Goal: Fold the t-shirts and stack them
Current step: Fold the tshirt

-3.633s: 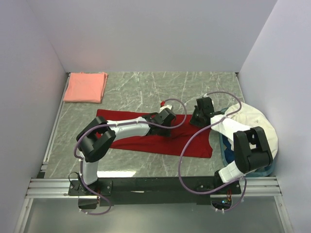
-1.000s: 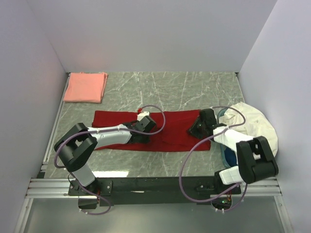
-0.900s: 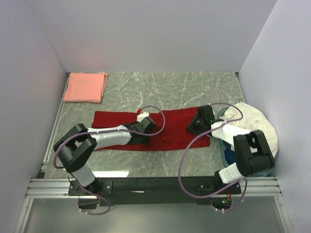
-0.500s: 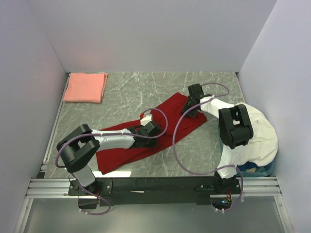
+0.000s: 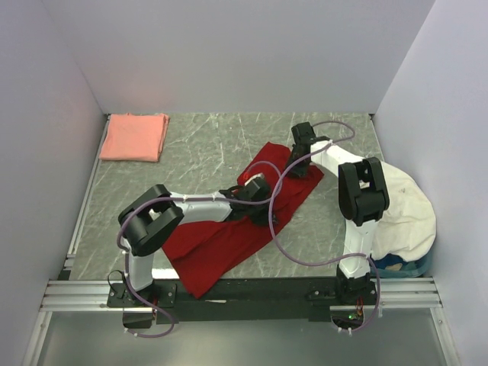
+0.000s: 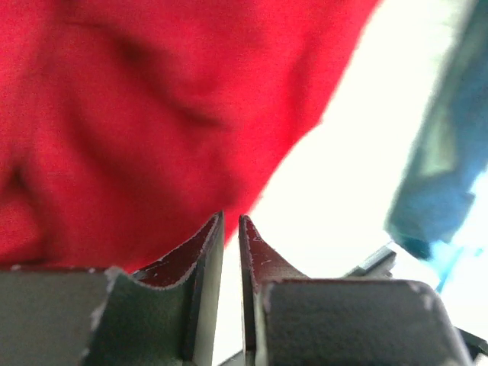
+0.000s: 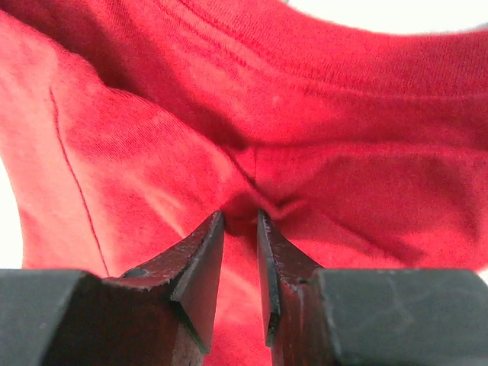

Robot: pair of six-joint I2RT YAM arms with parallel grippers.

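Since 0.5 s ago: the deep red t-shirt [image 5: 204,248] has swung further onto a diagonal, and its near corner now reaches the front edge of the worktop [image 5: 206,145].

Top view: right claw [image 5: 296,164] at the shirt's far end, left claw [image 5: 258,200] mid-cloth. The salmon-pink t-shirt [image 5: 136,137] lies folded in the far left corner, well apart.

Left wrist view: left claw [image 6: 231,221] narrow, a slit between the jaws, at the red cloth's edge. The picture is blurred and washed out, so whether it grips the cloth is uncertain.

Right wrist view: right claw [image 7: 240,217] narrow, with creased red fabric [image 7: 267,99] just below the empty tips.

Risks: the next pinch could slip under tension; the overhanging corner could drag off or catch on the front rail; the right arm's cable [image 5: 276,229] crosses the cloth.

Hidden: collar, sleeves and fold state under the arms.
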